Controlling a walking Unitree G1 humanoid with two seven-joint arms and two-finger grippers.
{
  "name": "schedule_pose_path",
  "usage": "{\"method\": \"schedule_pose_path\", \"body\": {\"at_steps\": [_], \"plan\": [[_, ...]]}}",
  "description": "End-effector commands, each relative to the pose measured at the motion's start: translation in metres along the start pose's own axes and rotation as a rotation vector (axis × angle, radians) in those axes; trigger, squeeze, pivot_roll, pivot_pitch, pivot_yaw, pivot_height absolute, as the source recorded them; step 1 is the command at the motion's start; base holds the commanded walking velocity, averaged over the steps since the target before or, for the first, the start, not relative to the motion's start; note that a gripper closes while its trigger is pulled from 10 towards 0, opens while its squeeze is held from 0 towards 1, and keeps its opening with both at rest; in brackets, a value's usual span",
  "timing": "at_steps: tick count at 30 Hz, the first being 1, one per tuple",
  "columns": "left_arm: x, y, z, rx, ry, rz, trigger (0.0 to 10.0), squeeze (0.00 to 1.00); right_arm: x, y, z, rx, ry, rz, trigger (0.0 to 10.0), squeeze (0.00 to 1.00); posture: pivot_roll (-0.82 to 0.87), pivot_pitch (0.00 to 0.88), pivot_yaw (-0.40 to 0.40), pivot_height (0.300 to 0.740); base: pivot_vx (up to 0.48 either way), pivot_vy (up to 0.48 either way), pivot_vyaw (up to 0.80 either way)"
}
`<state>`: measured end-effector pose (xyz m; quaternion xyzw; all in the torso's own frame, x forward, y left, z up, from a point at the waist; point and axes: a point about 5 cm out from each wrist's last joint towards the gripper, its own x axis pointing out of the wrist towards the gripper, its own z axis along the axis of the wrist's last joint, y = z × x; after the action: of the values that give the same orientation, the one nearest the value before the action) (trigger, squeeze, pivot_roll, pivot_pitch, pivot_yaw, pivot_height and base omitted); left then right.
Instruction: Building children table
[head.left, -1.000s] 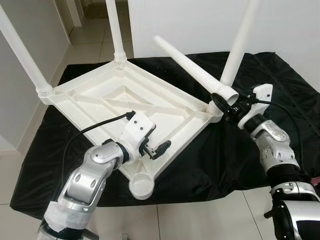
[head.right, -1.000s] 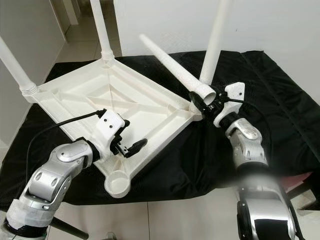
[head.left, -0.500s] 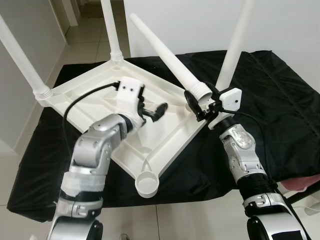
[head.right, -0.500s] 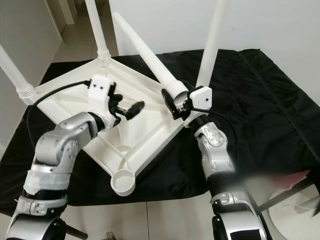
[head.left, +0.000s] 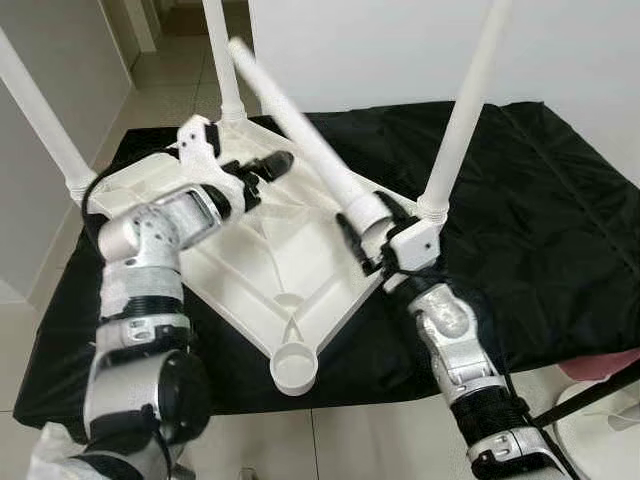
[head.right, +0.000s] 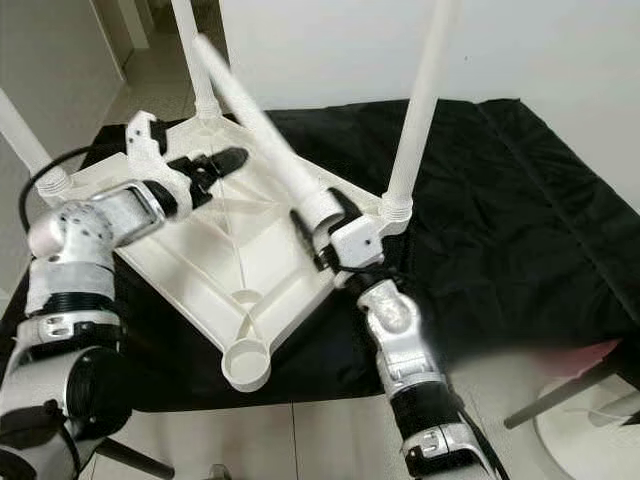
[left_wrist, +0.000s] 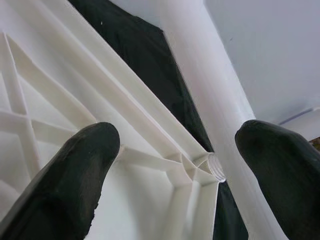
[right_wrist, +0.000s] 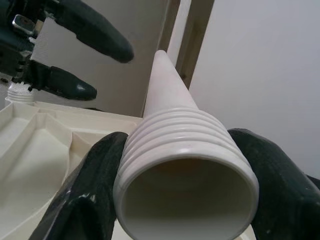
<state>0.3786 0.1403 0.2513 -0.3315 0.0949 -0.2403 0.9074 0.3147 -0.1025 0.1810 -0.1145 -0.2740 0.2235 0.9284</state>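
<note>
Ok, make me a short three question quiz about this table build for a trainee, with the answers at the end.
1. True or false: the right gripper is shut on the loose leg.
2. How many legs already stand screwed into the upturned tabletop?
3. Which corner is still open? A. the near socket B. the corner by the left gripper

Key: 1 true; 2 three; 3 A
</note>
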Motion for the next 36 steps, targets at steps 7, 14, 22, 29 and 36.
{"method": "schedule_pose_path", "body": {"at_steps": [7, 14, 22, 29, 36], "plan": [[0.000, -0.011, -0.007, -0.096, 0.053, -0.123, 10.0, 0.00, -0.003, 0.016, 0.002, 0.006, -0.005, -0.001, 10.0, 0.00, 0.00, 0.007, 0.046, 0.740, 0.000, 0.000, 0.00], [0.009, -0.023, -0.013, -0.104, 0.085, -0.166, 10.0, 0.00, 0.005, 0.034, 0.007, 0.020, -0.026, 0.068, 10.0, 0.00, -0.01, 0.000, 0.051, 0.740, 0.000, 0.000, 0.00], [0.015, -0.021, -0.015, -0.100, 0.092, -0.139, 10.0, 0.00, 0.004, 0.049, 0.013, 0.021, -0.052, 0.150, 10.0, 0.00, -0.02, 0.000, 0.050, 0.740, 0.000, 0.000, 0.00], [0.018, 0.001, 0.005, -0.103, 0.075, -0.031, 10.0, 0.00, -0.014, 0.048, 0.020, -0.038, -0.075, 0.160, 10.0, 0.00, -0.02, 0.000, 0.055, 0.740, 0.000, 0.000, 0.00], [0.011, 0.015, 0.027, -0.115, 0.027, 0.009, 8.5, 0.00, -0.031, 0.041, 0.015, -0.106, -0.049, 0.165, 10.0, 0.00, -0.02, 0.000, 0.069, 0.740, 0.000, 0.000, 0.00]]}}
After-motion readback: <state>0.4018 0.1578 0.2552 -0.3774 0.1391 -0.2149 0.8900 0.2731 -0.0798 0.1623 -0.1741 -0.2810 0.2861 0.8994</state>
